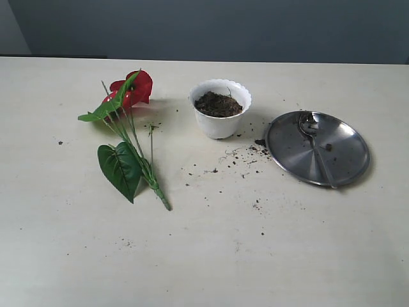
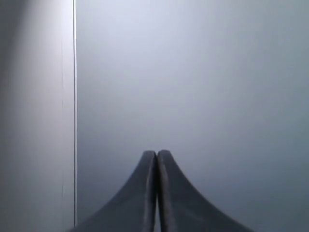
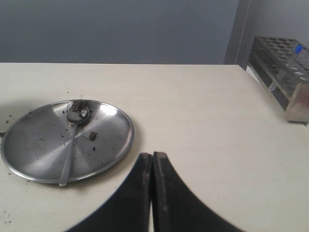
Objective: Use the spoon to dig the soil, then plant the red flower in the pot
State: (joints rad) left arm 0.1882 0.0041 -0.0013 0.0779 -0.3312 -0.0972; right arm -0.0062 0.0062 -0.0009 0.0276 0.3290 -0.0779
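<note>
We judged digging was the step in hand: the spoon (image 1: pixel 313 144) lay on the plate (image 1: pixel 348 157) right of the pot (image 1: pixel 220 128) of soil (image 1: pixel 218 104), with the red flower (image 1: pixel 131 89) flat at its left. The left gripper (image 2: pixel 156 159) and right gripper (image 3: pixel 152 159) were pinched closed and empty; the right would need to open over the spoon. Only its wrist view showed a tube rack (image 3: pixel 285 77).

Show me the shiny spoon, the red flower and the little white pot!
Small shiny silver metal spoon (image 3: pixel 70 147), right wrist view, on its slim handle.
Artificial red flower with green leaves (image 1: pixel 137 89), exterior view, on the red bloom.
Small white scalloped plastic pot (image 1: pixel 220 126), exterior view, on its outer wall.
</note>
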